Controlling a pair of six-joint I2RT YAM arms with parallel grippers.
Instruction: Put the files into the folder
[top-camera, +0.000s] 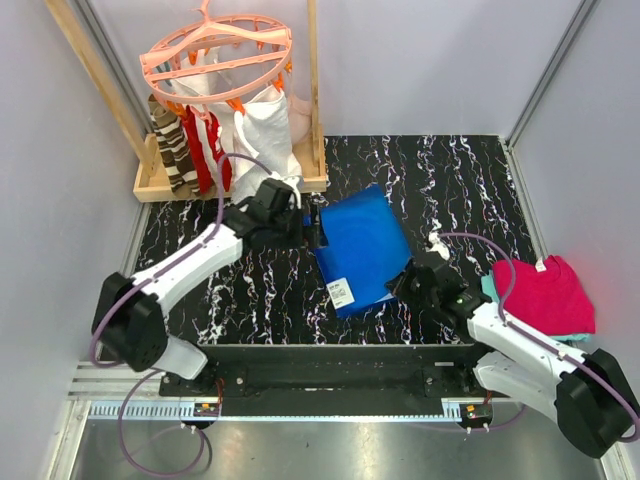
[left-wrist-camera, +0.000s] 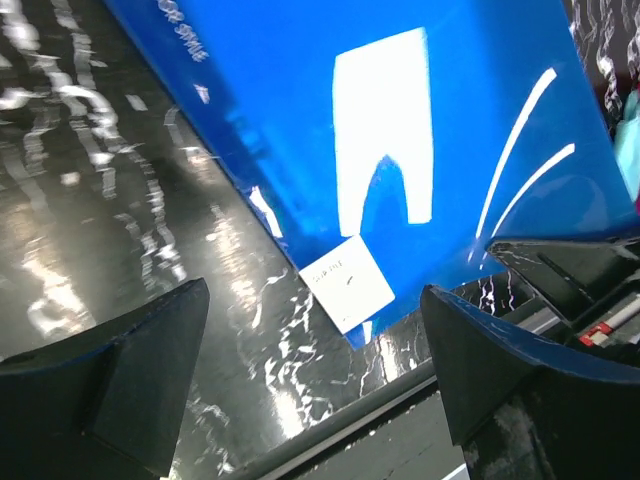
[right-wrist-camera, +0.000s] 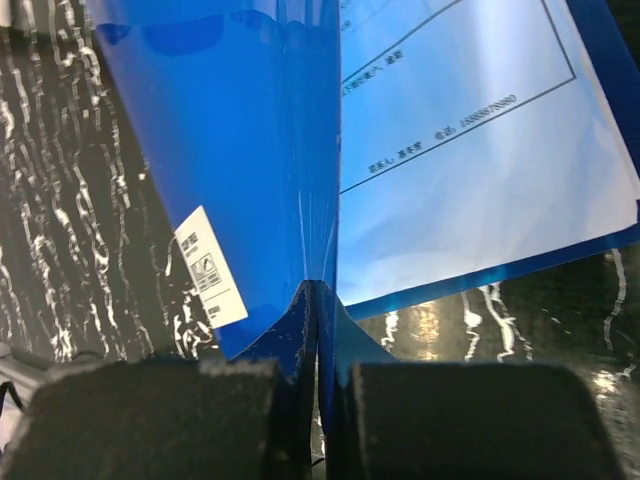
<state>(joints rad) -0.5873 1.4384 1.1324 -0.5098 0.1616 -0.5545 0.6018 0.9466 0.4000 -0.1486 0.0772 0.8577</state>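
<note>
We see the folder (top-camera: 362, 240) lying near the middle of the black marbled tabletop (top-camera: 470, 190). It is a glossy, deep blue plastic sheet, slightly skewed, with bright reflections streaking across it in the left wrist view. A white barcode label (top-camera: 342, 293) sits at its 7 o'clock corner. The right fingers (top-camera: 407, 282) are at the folder's 4 o'clock corner, pressed together and pinching the edge of the blue cover. In the right wrist view that cover rises from the pinch as a sharp ridge, with the label toward 9 o'clock of it. Toward 2 o'clock of the ridge lie the files (right-wrist-camera: 470, 130) — a pale sheet with ruled lines and small black print, resting inside the folder with a strip of blue showing past its lower edge. The left fingers (top-camera: 312, 228) hang at the folder's 9 o'clock edge, spread wide with nothing between them; we cannot tell whether they touch the plastic. A folded magenta cloth (top-camera: 545, 295) lies at 3 o'clock of the folder, well apart from it.
</note>
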